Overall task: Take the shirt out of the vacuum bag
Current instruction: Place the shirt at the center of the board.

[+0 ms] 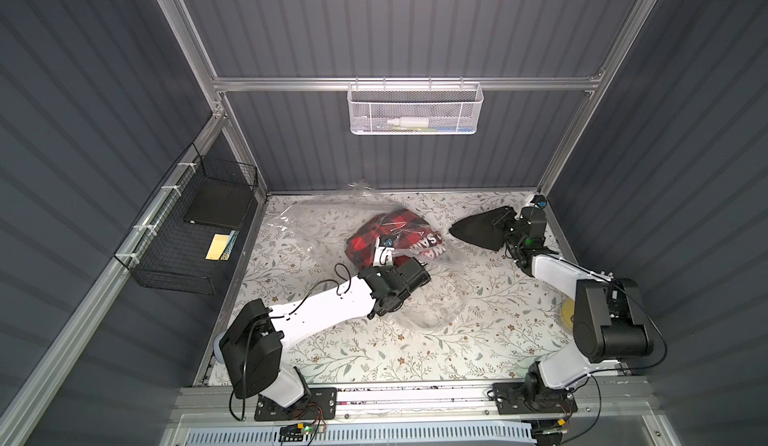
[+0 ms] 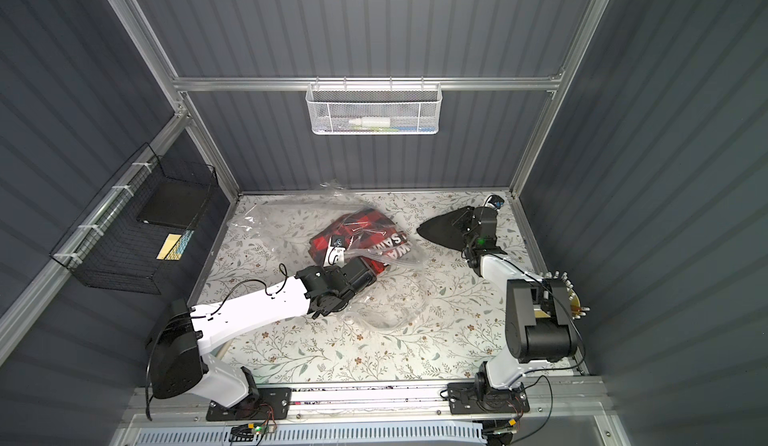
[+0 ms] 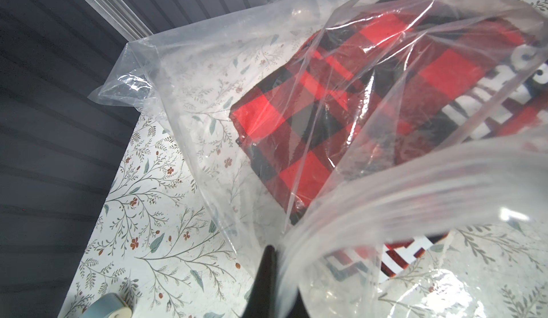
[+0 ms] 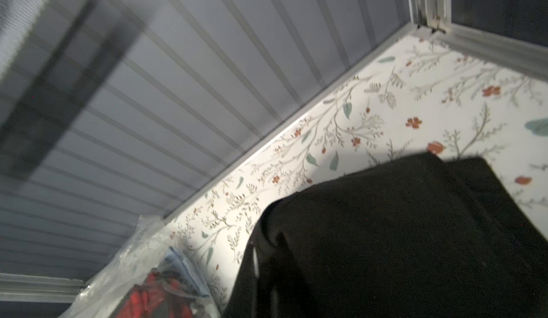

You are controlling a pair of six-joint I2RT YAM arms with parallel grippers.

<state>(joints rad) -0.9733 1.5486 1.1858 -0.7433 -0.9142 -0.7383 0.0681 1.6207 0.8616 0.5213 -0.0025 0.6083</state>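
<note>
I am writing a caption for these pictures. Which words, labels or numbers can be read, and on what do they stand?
"SAM": white letters on the plaid shirt in the vacuum bag, upside down in both top views, cut off.
"WA": next row, same shirt, cut off.
Bottle label in the white basket: too small to read.

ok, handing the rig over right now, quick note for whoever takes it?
Left gripper shut on the vacuum bag at its mouth edge, mid-table.
Right gripper shut on a black garment, outside the bag, far right of the table.
Red plaid shirt lies inside the bag.
Done: bag open.
Left: pull the plaid shirt free.
</note>
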